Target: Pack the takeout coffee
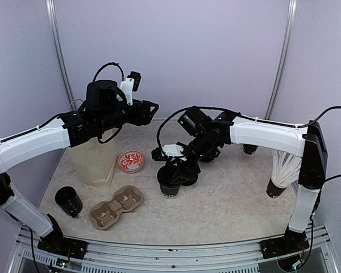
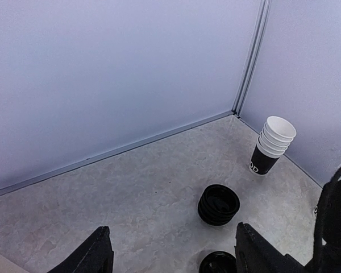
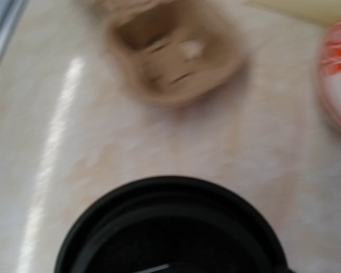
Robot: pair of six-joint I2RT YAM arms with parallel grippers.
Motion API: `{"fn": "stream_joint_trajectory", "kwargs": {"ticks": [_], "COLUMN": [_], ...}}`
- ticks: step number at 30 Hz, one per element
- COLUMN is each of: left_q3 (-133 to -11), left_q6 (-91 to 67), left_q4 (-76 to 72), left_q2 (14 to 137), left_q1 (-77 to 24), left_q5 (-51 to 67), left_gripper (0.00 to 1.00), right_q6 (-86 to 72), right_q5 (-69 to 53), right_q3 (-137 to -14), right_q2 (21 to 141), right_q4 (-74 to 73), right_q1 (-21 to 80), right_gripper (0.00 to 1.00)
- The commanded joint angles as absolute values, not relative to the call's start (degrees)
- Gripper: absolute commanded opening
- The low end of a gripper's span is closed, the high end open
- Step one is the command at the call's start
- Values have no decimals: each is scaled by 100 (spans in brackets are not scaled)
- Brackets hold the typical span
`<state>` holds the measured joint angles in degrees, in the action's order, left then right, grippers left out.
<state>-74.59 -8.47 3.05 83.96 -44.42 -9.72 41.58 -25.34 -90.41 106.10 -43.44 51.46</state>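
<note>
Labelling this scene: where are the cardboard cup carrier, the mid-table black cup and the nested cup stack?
cardboard cup carrier (image 1: 116,207), top view, middle bridge.
black cup (image 1: 168,190), top view, side wall.
nested cup stack (image 2: 271,147), left wrist view, stacked rims.

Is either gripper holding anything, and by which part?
Left gripper: open, holding nothing. Right gripper sits at the lidded black cup, around its top, gripping its lid.

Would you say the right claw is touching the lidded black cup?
Yes: top view, the right claw sits over the cup, gripping its lid; the blurred wrist view shows no fingers.
</note>
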Motion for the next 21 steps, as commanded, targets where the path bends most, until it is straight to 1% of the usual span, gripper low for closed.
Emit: {"fn": "stream_joint_trajectory", "kwargs": {"ticks": [1, 11, 18, 21], "left_q3": [-7449, -7423, -7418, -7422], "left_q6": [-726, -666, -655, -657], "left_q4": [378, 381, 386, 385], "left_q2": [8221, 8106, 8094, 8118], "left_q1": [-4412, -4403, -4386, -4384], "left_q5": [-1082, -1163, -1148, -1119], "left_gripper": [72, 72, 72, 72], "right_q6": [3697, 2947, 2411, 2307], "right_q5": [-2421, -1955, -1953, -2003], "right_q3": [-9771, -11374, -12120, -12247], "right_q2": [11090, 12250, 12890, 13049], "right_q4": [-4238, -4386, -4605, -4643], "right_q1": [4822, 4198, 3817, 3744], "right_gripper": [70, 70, 71, 73]}}
